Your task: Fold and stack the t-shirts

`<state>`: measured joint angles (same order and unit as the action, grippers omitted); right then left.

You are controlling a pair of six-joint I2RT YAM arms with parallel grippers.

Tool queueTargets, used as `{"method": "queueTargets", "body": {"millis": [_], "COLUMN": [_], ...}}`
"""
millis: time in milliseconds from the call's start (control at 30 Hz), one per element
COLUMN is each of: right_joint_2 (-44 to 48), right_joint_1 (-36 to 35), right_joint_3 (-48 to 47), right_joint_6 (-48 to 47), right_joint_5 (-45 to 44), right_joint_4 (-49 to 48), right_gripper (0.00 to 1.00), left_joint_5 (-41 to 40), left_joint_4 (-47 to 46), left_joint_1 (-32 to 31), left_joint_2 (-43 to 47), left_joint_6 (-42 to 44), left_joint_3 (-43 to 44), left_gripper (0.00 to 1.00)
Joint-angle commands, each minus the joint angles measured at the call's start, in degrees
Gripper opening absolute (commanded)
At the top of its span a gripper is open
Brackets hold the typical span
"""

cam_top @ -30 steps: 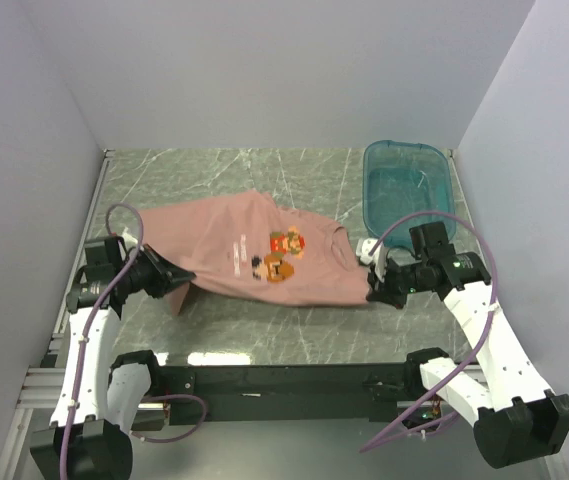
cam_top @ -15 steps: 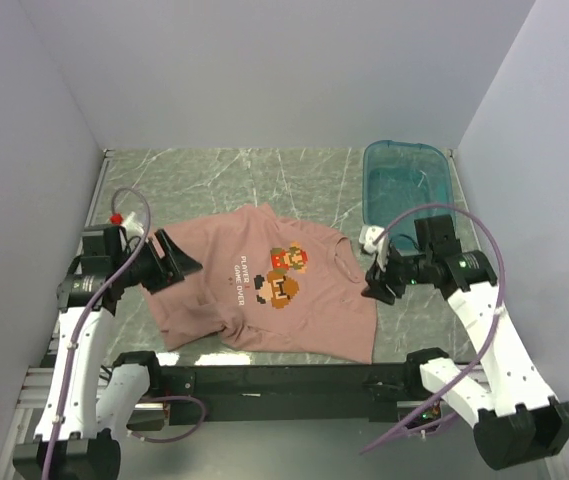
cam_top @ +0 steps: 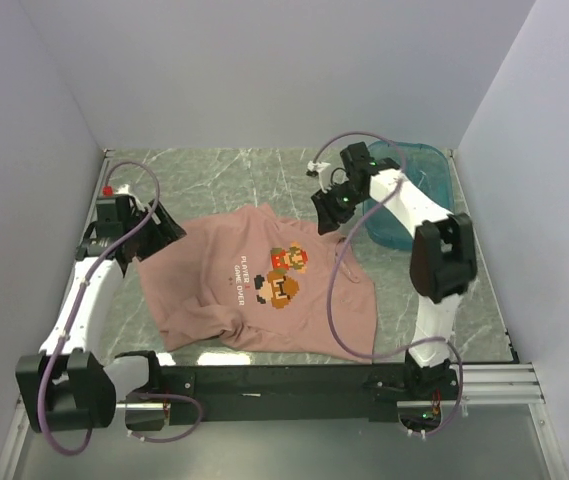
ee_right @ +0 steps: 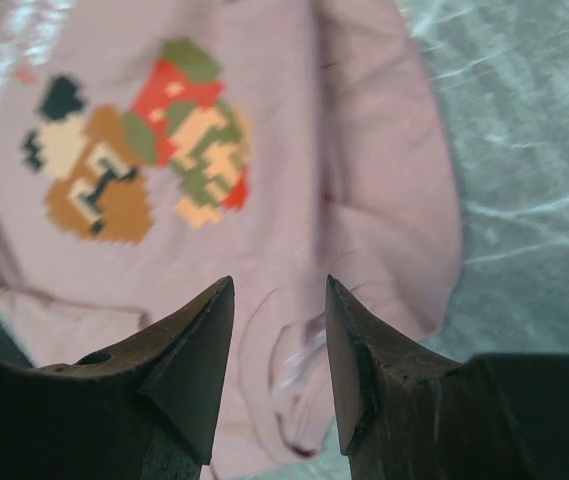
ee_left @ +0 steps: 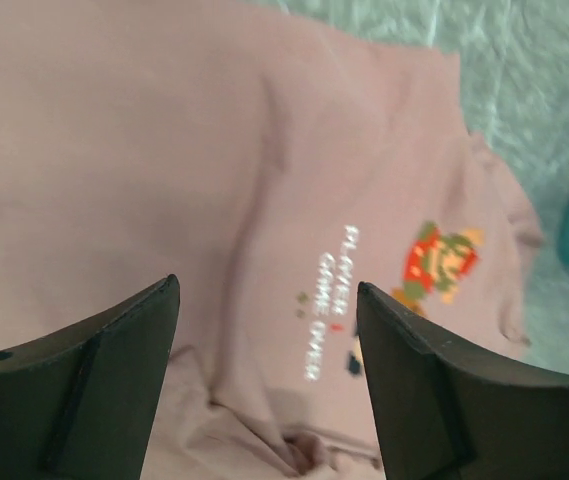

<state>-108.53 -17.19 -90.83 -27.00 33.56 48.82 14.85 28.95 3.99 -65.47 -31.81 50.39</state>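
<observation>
Rumpled pink t-shirt on table

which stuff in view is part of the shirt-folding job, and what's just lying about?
Job:
- salmon-pink t-shirt, lying print side up
- left hand and right hand, both open, holding nothing

Lying about:
- translucent teal tub, far right corner

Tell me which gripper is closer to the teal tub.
The right gripper: it is right beside the teal tub, by the collar of the t-shirt. The left gripper is at the opposite side.
</observation>
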Motion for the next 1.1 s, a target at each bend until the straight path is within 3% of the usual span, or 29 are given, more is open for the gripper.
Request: {"method": "queueTargets", "body": {"millis": [0, 133, 233, 500, 1067], "right_joint_2": [-4.8, -12.3, -15.1, -20.1, -24.9], "right_joint_1": [-0.9, -2.5, -4.2, -5.2, -6.0], "right_joint_3": [-8.1, -14.3, -16.2, -21.6, -24.0], "right_joint_6": [2.3, 1.9, 1.6, 0.9, -0.2], "right_joint_5": [-8.2, -13.0, -16.7, -20.6, -17.6], "right_joint_4": [2.1, 3.3, 3.1, 4.6, 6.5], "right_gripper": [0.49, 0.49, 0.49, 0.52, 0.54], "left_joint_5": [-9.9, -11.2, -13.7, -13.5, -12.3], "left_joint_4": [-2.2, -6.9, -6.3, -6.1, -7.2], "left_joint_1": [0.1, 0.0, -0.6, -0.7, -0.7], "left_joint_2": [7.3, 15.8, 18.4, 17.9, 17.6], "left_joint_6": [5.0, 5.4, 5.7, 5.3, 5.0], "left_joint_3": [1.4, -6.1, -5.9, -6.0, -6.1], "left_gripper": [0.77, 0.85, 0.88, 0.88, 0.87]}}
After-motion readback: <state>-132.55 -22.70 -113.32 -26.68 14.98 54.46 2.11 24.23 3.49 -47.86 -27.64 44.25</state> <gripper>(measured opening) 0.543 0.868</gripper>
